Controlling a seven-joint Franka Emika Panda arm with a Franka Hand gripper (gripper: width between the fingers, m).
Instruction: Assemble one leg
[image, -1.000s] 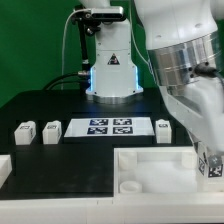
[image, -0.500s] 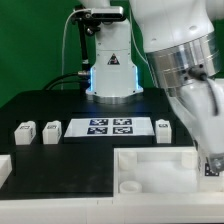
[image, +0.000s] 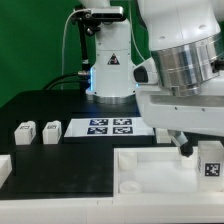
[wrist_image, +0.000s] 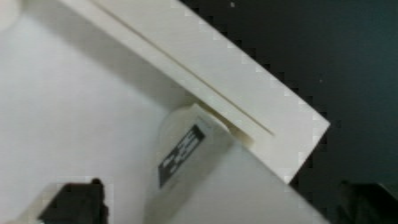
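One leg (image: 211, 160), a small white block with a tag, stands at the panel's (image: 150, 168) corner on the exterior view's right. In the wrist view this leg (wrist_image: 187, 152) sits against the panel's raised rim (wrist_image: 214, 75). My gripper (image: 185, 148) hangs just beside that leg, toward the exterior view's left, and does not hold it. In the wrist view the gripper (wrist_image: 217, 205) is open, with the tagged leg in view between its dark fingertips (wrist_image: 71, 203). Two more legs (image: 25, 132) (image: 51, 130) stand on the table at the exterior view's left.
The marker board (image: 110, 127) lies at the middle of the black table. The robot's base (image: 112, 70) stands behind it. My arm's wide body hides the table's far right part. A white block (image: 4, 168) sits at the left edge.
The wrist has turned and swung toward the exterior view's left. The gripper has let go of the leg, which stays standing at the panel's right corner.
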